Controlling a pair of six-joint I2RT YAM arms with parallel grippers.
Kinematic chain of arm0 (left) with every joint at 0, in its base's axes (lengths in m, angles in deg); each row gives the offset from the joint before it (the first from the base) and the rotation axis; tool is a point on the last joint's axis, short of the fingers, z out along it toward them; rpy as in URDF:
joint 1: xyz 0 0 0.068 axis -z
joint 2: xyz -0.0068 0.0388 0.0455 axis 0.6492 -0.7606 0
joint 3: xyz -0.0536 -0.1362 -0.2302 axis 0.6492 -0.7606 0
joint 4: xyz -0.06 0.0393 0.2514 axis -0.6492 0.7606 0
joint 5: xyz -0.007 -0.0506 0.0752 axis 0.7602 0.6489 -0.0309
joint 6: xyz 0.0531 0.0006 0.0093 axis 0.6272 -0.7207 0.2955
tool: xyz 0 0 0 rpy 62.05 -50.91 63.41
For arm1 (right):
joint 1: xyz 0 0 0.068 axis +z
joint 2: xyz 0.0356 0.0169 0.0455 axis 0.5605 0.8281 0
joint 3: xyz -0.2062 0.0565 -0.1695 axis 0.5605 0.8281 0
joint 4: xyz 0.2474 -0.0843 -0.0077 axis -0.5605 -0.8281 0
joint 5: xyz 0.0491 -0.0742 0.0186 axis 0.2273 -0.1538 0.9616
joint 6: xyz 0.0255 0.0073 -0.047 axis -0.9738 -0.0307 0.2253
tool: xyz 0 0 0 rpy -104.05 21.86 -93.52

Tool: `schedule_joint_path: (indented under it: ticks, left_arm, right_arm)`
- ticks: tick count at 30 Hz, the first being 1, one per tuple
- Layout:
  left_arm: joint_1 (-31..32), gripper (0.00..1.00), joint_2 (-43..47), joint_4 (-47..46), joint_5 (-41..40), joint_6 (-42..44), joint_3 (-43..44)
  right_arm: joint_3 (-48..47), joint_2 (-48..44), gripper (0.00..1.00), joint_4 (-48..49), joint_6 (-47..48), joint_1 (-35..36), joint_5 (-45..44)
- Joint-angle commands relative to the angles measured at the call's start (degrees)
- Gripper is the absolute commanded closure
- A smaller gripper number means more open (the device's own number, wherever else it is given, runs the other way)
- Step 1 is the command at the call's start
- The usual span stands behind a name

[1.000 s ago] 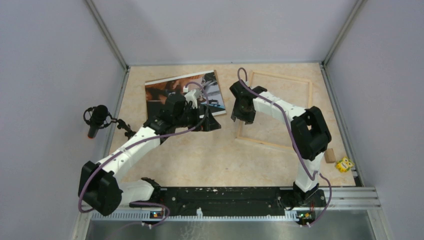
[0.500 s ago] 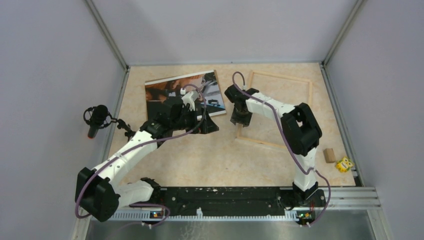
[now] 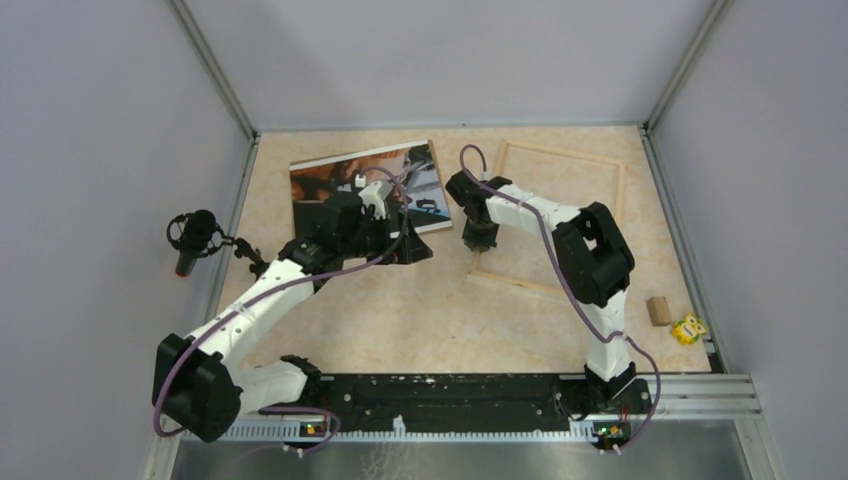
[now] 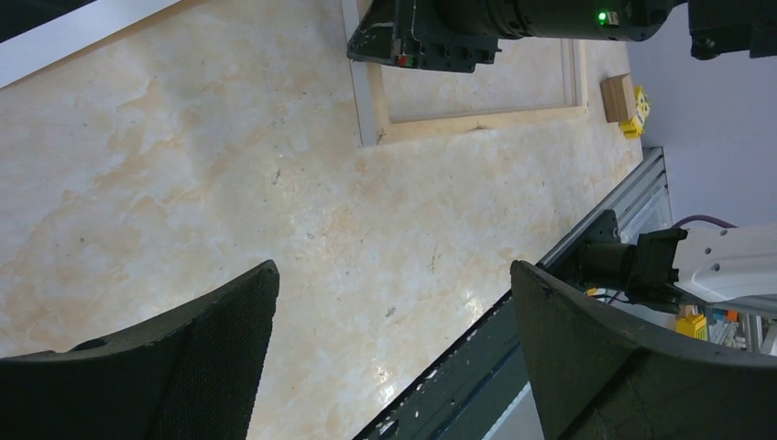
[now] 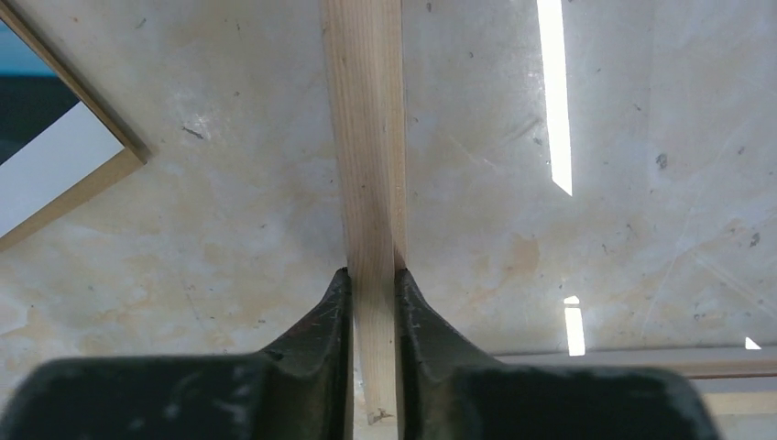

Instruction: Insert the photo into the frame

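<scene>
Two grippers | right gripper [image 5: 374, 284] clamped on the frame [image 5: 365, 137] rail between its fingers | left gripper [image 4: 394, 302] agape, empty | best: lift level, slowly.

Frame [image 5: 366, 137]: showing pale natural wood grain. Photo [image 3: 345, 175]: showing dark picture, orange-brown and white patches, white border. Table [image 3: 420, 300]: showing beige marbling. Right fingers [image 5: 325, 330]: showing black.

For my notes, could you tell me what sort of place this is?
Likely a robotics lab cell: a left arm and right arm bolted to a metal rail, plain grey walls enclosing the marbled table, and a microphone at its side.
</scene>
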State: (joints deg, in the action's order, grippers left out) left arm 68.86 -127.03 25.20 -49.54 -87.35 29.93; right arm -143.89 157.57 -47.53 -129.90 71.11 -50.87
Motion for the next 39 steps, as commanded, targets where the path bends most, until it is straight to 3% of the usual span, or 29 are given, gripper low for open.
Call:
schedule_joint_path:
  ticks: [1,2,8,14,17,23,28,33,39]
  left_arm:
    - [-1.94,0.02,-1.16,-2.58,1.45,0.25,1.51]
    - [-2.73,0.02,-1.69,-3.43,2.46,-0.57,1.26]
    - [-7.19,0.02,-11.09,-16.12,14.04,-12.41,0.52]
    - [-7.2,0.02,-28.6,-40.23,26.1,-30.7,2.02]
    - [-6.56,0.02,-36.84,-50.96,27.67,-34.98,4.29]
    - [-4.65,0.02,-50.29,-55.87,29.43,-35.23,16.02]
    - [-2.96,0.02,-62.41,-70.42,32.41,-44.56,23.83]
    - [-2.45,0.02,-66.06,-62.72,28.42,-42.27,28.18]
    - [-1.03,0.05,-73.16,-74.44,30.65,-50.65,34.21]
  right_arm:
    - [-2.89,-0.99,0.96,-0.08,-0.63,0.41,-1.3]
    - [-2.9,-1.96,1.0,-0.42,-0.07,0.38,-1.57]
    - [1.95,-8.77,1.0,4.15,7.23,0.34,0.37]
    - [8.59,-15.27,1.0,10.08,11.23,-0.11,6.04]
    - [8.99,-16.58,1.0,9.53,12.45,-0.16,7.95]
    - [12.42,-19.88,1.0,11.79,13.31,-0.16,10.87]
    - [13.07,-20.2,1.0,12.7,13.63,-0.19,12.32]
    - [13.76,-21.27,1.0,13.99,13.78,-0.2,13.39]
    - [16.46,-22.67,1.0,17.69,14.4,-0.81,16.96]
